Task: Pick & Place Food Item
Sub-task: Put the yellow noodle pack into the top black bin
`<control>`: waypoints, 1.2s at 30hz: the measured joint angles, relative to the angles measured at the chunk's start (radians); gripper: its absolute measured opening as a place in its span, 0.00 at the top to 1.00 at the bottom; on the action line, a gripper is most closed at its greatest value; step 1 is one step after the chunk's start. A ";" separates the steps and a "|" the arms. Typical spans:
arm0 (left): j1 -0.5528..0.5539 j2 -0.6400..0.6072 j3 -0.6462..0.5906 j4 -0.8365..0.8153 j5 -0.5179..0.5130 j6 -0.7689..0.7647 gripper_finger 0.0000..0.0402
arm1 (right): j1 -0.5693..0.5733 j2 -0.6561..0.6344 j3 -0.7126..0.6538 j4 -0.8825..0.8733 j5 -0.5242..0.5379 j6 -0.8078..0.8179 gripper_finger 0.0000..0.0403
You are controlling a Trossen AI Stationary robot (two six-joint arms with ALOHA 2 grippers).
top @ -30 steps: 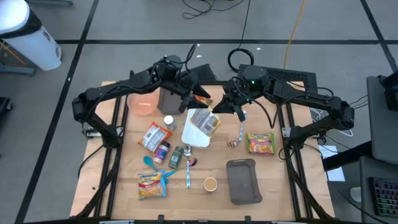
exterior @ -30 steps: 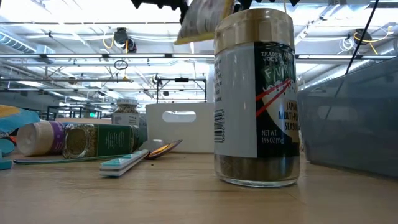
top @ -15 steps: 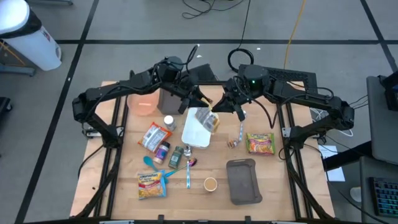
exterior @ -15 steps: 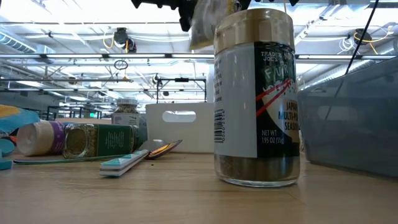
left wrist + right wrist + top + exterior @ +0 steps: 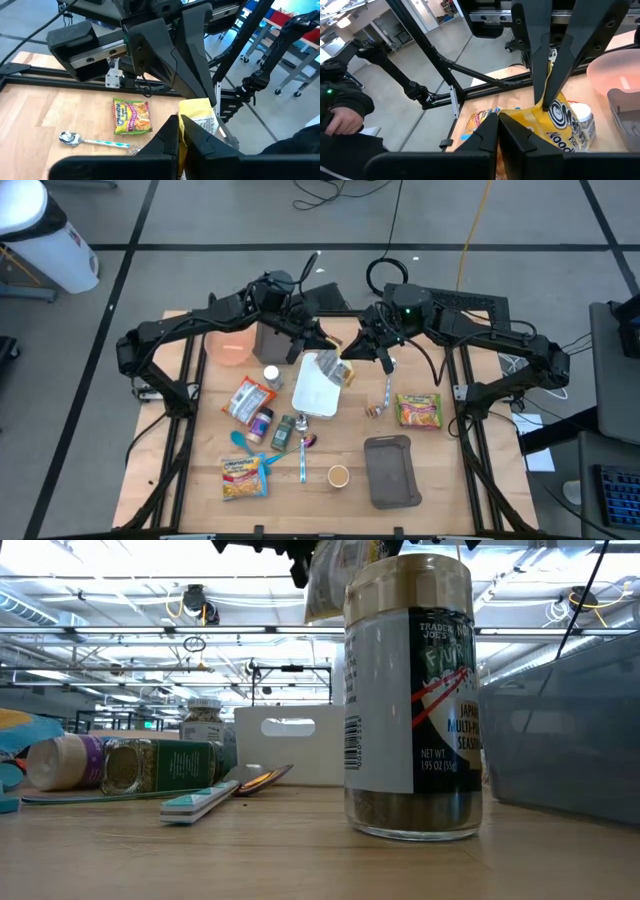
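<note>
A yellow noodle packet (image 5: pixel 334 370) hangs in the air between my two grippers, above a white box (image 5: pixel 316 394) at the table's far middle. My left gripper (image 5: pixel 322 347) reaches it from the left and is shut on it. My right gripper (image 5: pixel 349 354) reaches it from the right and is shut on it too. The low view shows the packet (image 5: pixel 333 568) at the top, behind a big seasoning jar (image 5: pixel 412 700). Each wrist view shows the other arm's fingers on the packet's far side. My left gripper pinches the packet's yellow edge (image 5: pixel 191 108) between its two fingers. The fingers (image 5: pixel 543 75) come nearly level from the table's left. The packet hangs clear of the box below. My right gripper pinches the packet's opposite edge (image 5: pixel 521 117) between its two fingers. It comes nearly level from the table's right, facing the other gripper. The packet hangs between the two holds, lifted clear.
A pink bowl (image 5: pixel 228 345) and a grey bin (image 5: pixel 270 338) stand at the far left. Noodle packets (image 5: pixel 419 409) (image 5: pixel 243 477), spice jars (image 5: pixel 262 423), a spoon (image 5: pixel 386 393), a small cup (image 5: pixel 338 475) and a grey tray (image 5: pixel 388 470) lie nearer.
My left gripper has shut on the packet's edge without shifting place. The packet, which hung spread and slanting from my right gripper, has swung and now stands narrower, more edge-on between the two grippers. My right gripper has stayed shut on it.
</note>
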 joint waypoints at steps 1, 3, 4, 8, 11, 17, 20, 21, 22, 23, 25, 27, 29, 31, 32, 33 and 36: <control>0.000 0.000 0.000 0.000 -0.001 -0.001 0.99 | -0.001 0.000 0.000 0.000 0.000 0.000 0.97; 0.001 0.000 0.000 0.000 -0.004 -0.001 0.99 | -0.007 0.000 0.000 0.000 -0.001 0.008 0.94; 0.001 0.000 0.000 0.000 -0.004 -0.002 0.99 | -0.011 0.000 0.000 0.003 -0.003 0.014 0.92; 0.004 -0.008 0.000 0.000 -0.009 0.000 0.99 | -0.040 0.000 0.000 0.032 -0.004 0.055 0.82; 0.009 -0.012 -0.001 -0.002 -0.015 -0.001 0.99 | -0.066 0.000 0.000 0.083 -0.003 0.089 0.73; 0.021 -0.016 -0.001 0.000 -0.027 -0.008 0.99 | -0.119 0.000 0.000 0.193 -0.002 0.116 0.58; 0.027 -0.016 -0.001 0.002 -0.061 -0.032 0.99 | -0.137 0.000 0.000 0.210 0.000 0.109 0.53; 0.029 -0.016 -0.001 0.003 -0.075 -0.043 0.99 | -0.140 0.000 0.000 0.209 0.000 0.106 0.52; 0.031 -0.016 -0.001 0.005 -0.095 -0.054 1.00 | -0.142 0.000 0.000 0.209 0.001 0.103 0.52; 0.032 -0.016 -0.001 0.010 -0.113 -0.062 1.00 | -0.143 0.000 0.000 0.208 0.000 0.098 0.51; 0.032 -0.016 -0.001 0.026 -0.151 -0.076 1.00 | -0.143 0.000 0.000 0.203 0.001 0.070 0.51; 0.032 -0.016 -0.001 0.030 -0.187 -0.076 1.00 | -0.143 0.000 0.000 0.185 0.017 0.037 0.51; 0.032 -0.016 -0.001 0.029 -0.224 -0.082 1.00 | -0.143 0.005 0.000 0.156 0.051 0.004 0.52; 0.032 -0.016 -0.001 0.029 -0.246 -0.094 1.00 | -0.143 0.007 0.000 0.124 0.085 -0.028 0.53; 0.032 -0.016 -0.001 0.031 -0.250 -0.101 1.00 | -0.143 0.007 0.000 0.111 0.106 -0.050 0.54; 0.032 -0.016 -0.001 0.032 -0.254 -0.106 1.00 | -0.143 0.007 0.000 0.101 0.118 -0.071 0.54; 0.032 -0.016 -0.001 0.032 -0.280 -0.110 1.00 | -0.143 0.006 0.000 0.070 0.144 -0.116 0.55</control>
